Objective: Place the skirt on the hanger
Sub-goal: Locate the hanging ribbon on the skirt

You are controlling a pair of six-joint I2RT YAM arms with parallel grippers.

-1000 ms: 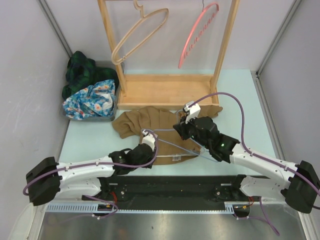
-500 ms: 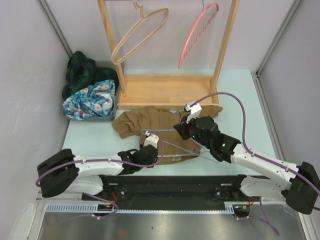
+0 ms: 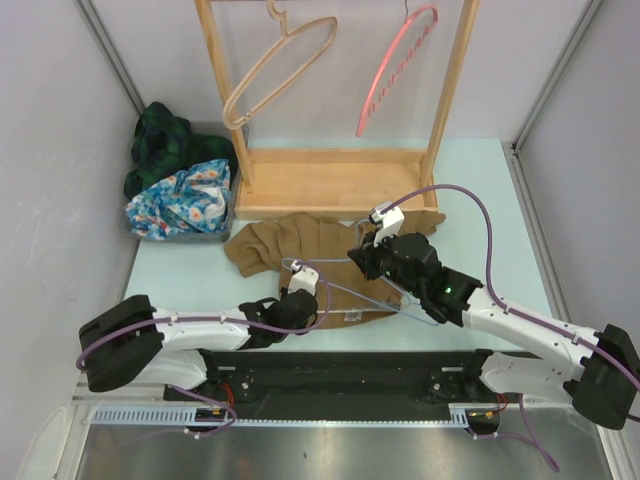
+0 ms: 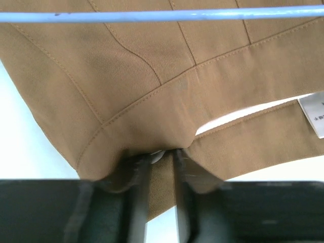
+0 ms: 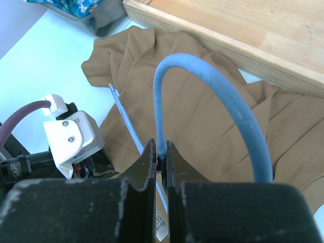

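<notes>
Skirt [image 3: 300, 245], tan, lies flat and crumpled on the table [image 3: 480, 200], just in front of the base of the wooden rack [image 3: 340, 180].

**Top external view.** A wooden hanger [image 3: 280, 70] and a pink hanger [image 3: 400, 65] hang on the rack. A bin of clothes [image 3: 180, 190] stands at the far left. The blue hanger [image 3: 340, 287], a thin wire type, is held low over the near part of the skirt. The right gripper [image 3: 368, 258] is at its hook end. The left gripper [image 3: 312, 305] is at the near edge of the skirt.

**Left wrist view.** The left gripper [image 4: 158, 162] is not yet closed on a fold of the skirt [image 4: 152, 76] at a stitched band. Fabric shows between the two fingers. A white label [image 4: 314, 114] shows at the right, where the band gapes open. The hanger bar [image 4: 162, 15] crosses the top of the view, beyond the fabric.

**Right wrist view.** The right gripper [image 5: 161, 152] is clenched on the base of the hanger's curved hook [image 5: 212, 91]. The skirt [image 5: 202, 136] is spread beneath.

**Step in hand.** Judged: the skirt edge is about to be gripped so it can be threaded onto the hanger. The garment is not yet on the hanger.

**Next move.** Pinch the band and lift it clear of the table. Keep the hanger steady. Bring band and bar together without losing the fold.
</notes>
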